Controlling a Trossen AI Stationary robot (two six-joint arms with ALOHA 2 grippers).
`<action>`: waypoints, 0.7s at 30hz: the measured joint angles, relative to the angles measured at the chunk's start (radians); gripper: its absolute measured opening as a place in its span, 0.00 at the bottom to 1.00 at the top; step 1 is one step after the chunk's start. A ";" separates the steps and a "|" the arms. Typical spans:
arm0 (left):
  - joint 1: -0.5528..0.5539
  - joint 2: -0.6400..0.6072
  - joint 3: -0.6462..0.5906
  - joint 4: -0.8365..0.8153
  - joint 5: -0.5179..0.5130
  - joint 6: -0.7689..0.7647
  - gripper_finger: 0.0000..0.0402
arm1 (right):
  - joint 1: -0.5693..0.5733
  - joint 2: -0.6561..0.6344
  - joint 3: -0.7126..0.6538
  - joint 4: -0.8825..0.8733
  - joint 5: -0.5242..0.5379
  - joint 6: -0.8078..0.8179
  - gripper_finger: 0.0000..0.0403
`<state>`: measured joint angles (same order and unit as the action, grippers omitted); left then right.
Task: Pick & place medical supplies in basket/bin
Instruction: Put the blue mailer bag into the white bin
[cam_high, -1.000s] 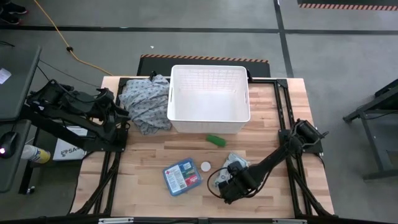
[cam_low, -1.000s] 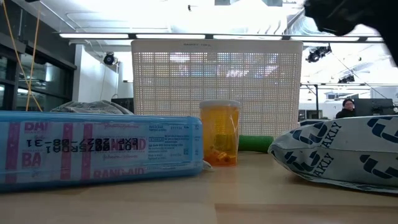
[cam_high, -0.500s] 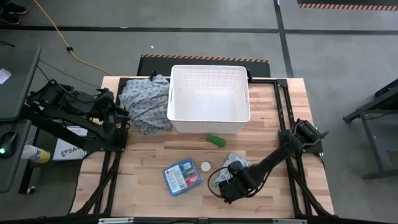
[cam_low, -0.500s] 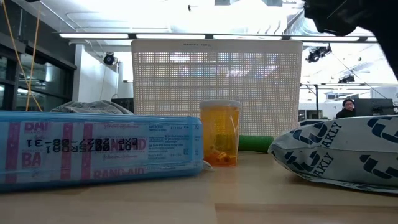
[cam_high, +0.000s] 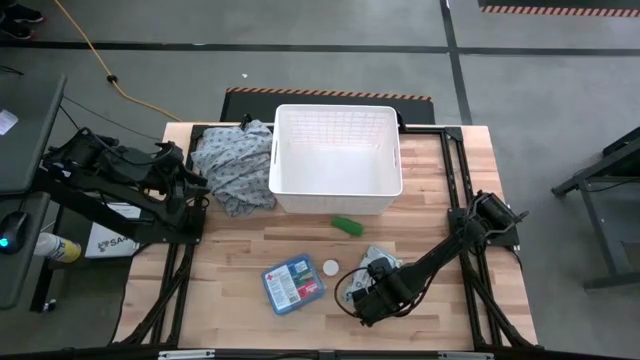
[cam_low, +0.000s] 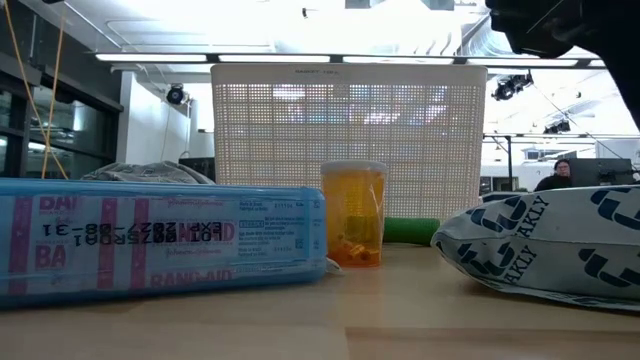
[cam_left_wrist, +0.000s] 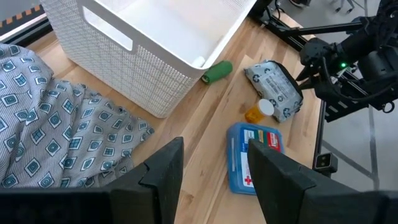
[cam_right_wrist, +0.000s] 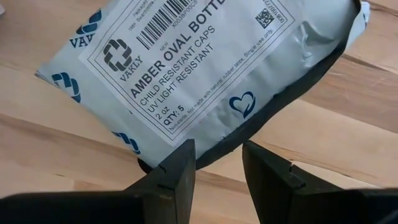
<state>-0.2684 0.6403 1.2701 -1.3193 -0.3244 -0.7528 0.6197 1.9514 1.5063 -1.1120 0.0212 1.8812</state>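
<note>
Right gripper (cam_right_wrist: 214, 171), fingers spread, poised at the grey-white soft printed packet (cam_right_wrist: 199, 68) near the table's front edge; closing on it comes next; white slatted plastic basket (cam_high: 336, 150) nearly empty.

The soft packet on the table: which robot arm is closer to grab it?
The right one. Its pincer hangs open just over the soft packet, while the left pincer waits far off by the cloth.

A grey concrete floor (cam_high: 300, 40) crossed by dark tape lines filled the upper part of the high view, with an orange cable (cam_high: 95, 55) trailing at upper left. In the low view, long ceiling lights (cam_low: 330, 58) glowed across the top, and a person (cam_low: 562, 172) sat at far right.
</note>
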 joint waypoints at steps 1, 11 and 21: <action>0.000 0.000 0.000 0.000 0.000 0.000 0.53 | 0.000 0.002 0.000 0.000 0.000 0.000 0.31; 0.000 0.000 0.000 0.000 -0.001 0.000 0.53 | -0.001 0.076 0.005 0.047 -0.009 0.004 0.31; 0.000 0.000 0.000 0.000 -0.001 0.000 0.53 | -0.007 0.080 0.003 0.044 -0.049 0.022 0.31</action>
<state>-0.2684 0.6403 1.2701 -1.3193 -0.3256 -0.7528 0.6126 2.0310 1.5089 -1.0680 -0.0283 1.9032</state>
